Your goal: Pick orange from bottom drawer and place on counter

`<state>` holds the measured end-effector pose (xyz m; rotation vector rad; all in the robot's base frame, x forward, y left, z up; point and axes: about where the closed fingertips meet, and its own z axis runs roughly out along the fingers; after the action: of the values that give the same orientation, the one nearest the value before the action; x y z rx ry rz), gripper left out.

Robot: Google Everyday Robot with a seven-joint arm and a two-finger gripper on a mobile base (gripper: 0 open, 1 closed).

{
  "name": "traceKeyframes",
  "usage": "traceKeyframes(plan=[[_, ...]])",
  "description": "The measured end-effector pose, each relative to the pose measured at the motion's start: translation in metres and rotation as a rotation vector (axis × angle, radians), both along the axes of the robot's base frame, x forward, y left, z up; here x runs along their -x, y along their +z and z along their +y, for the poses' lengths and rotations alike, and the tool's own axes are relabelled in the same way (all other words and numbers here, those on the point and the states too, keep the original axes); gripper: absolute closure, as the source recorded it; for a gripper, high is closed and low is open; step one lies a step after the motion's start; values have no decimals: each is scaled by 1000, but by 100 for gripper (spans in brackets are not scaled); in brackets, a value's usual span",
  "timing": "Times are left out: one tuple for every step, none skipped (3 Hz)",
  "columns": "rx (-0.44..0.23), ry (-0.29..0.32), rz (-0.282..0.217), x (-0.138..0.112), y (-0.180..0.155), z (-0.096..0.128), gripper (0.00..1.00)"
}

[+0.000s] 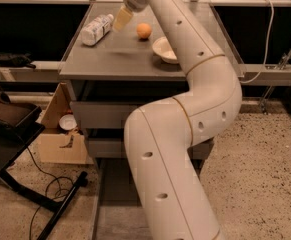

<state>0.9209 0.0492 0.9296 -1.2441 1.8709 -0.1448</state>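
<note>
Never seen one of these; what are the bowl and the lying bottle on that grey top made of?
The bowl: cream, smooth, faintly shiny, probably ceramic or plastic. The bottle: pale, translucent-looking, likely plastic. The tool hangs above the counter between bottle and orange.

No legible text, brand or number anywhere; bottle (97, 29) label unreadable; end effector (122, 19) above worktop (110, 59), between bottle and orange (144, 30).

You see soft overhead light on the counter (135, 64). The gripper (122, 20), at upper centre of the frame, casts a faint shadow there. Below the counter it is dim.
</note>
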Motion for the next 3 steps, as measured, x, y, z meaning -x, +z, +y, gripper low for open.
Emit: traceKeyframes(plan=[[44,-20,-102,14,70,19,26],[79,-64,-188,40,131,32,50],[89,-154,-124,52,103,0,51]])
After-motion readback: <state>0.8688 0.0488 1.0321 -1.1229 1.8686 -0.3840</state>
